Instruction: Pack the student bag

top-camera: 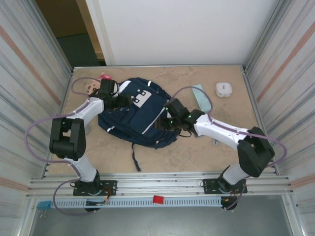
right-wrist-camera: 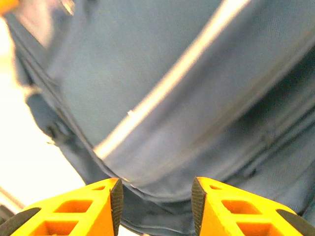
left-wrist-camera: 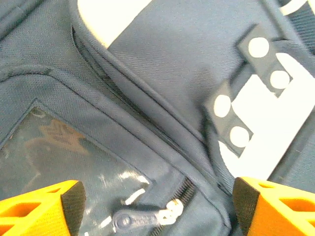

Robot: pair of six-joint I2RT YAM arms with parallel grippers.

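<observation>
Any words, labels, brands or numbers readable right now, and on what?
No text can be read.
Zipper pull on the student bag: possible embossing, too blurred to read.
White patch with dotted navy tabs: no lettering.

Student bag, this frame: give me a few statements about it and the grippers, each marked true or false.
The student bag lies flat on the table. True.
The left gripper is shut. False: its fingers stand wide apart, with a zipper pull in view between them.
The small white box rests on the bag. False: it sits on the table, apart from the bag.
The right gripper is close against the bag's blue fabric. True.
</observation>
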